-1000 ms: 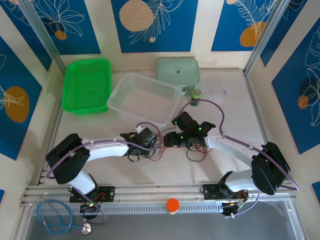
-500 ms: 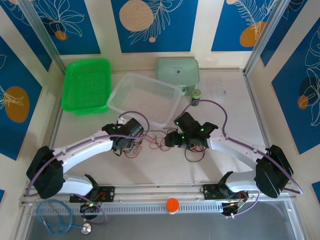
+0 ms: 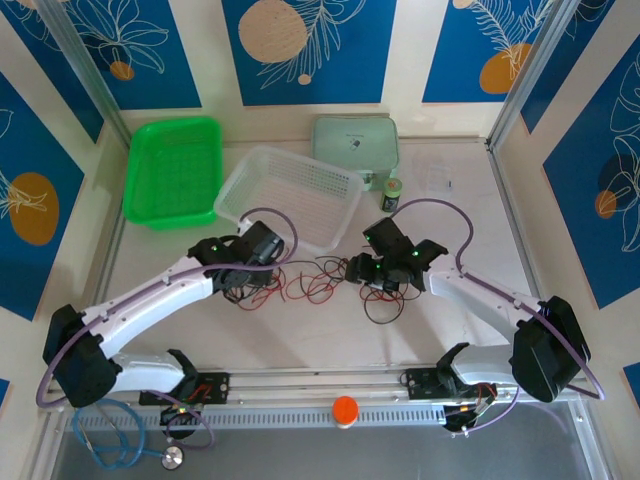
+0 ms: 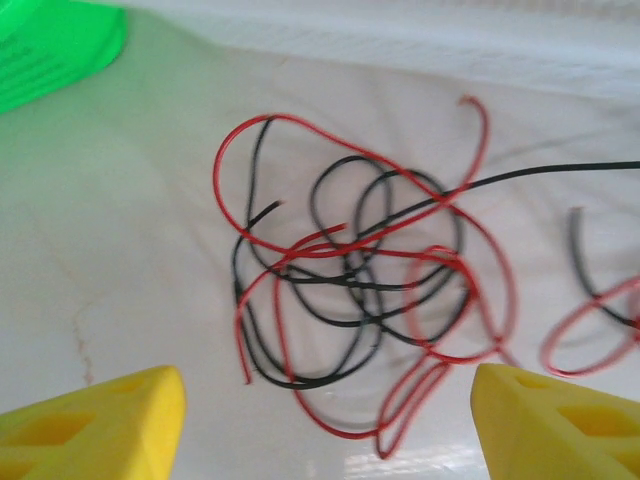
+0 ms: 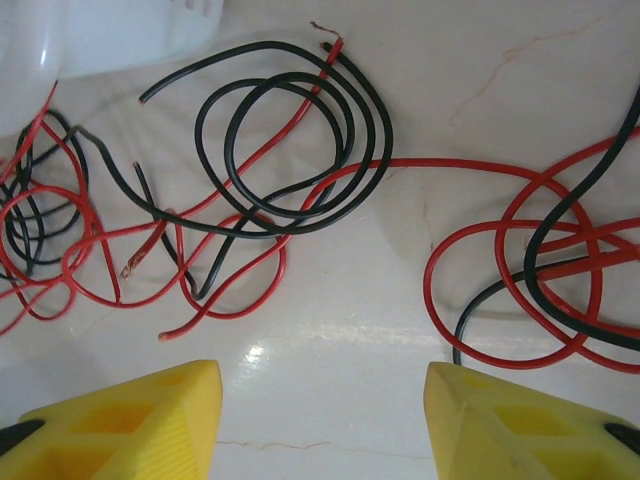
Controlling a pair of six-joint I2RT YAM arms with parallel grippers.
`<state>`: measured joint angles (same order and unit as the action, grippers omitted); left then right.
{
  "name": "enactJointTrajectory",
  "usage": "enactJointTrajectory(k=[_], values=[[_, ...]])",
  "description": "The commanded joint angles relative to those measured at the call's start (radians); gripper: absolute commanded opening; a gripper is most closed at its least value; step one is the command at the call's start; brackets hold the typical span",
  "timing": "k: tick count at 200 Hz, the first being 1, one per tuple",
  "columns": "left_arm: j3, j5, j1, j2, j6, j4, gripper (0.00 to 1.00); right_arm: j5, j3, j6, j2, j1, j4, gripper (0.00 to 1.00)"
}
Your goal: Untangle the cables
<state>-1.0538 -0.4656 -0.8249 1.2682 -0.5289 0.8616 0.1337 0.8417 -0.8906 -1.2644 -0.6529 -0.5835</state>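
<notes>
Your white desk [image 3: 300, 345] carries a clear basket [image 3: 290, 195] at the back. Just in front of it, the red cable [image 5: 460, 162] and black cable [image 5: 387, 130] lie in loose, interlaced loops on the desk between your two arms. Your left tool [image 4: 328, 405] hovers over one tangle, fingers apart and gripping nothing. Your right tool [image 5: 322, 405] hangs above another, likewise spread and empty.
</notes>
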Motion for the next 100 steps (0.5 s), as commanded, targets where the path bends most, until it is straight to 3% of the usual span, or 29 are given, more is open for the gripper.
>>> enactJointTrajectory(k=[1,41,100], values=[[-0.069,0.099,-0.051,0.021,0.033,0.024,0.76,-0.032,-0.043,-0.140,0.006,0.004,0.054,0.55],[-0.064,0.242,-0.115,0.149,0.025,-0.142,0.71,-0.106,-0.120,-0.418,-0.005,0.007,0.248,0.55],[0.029,0.214,-0.161,0.291,0.112,-0.422,0.68,-0.120,-0.063,-0.533,-0.151,-0.008,0.319,0.54]])
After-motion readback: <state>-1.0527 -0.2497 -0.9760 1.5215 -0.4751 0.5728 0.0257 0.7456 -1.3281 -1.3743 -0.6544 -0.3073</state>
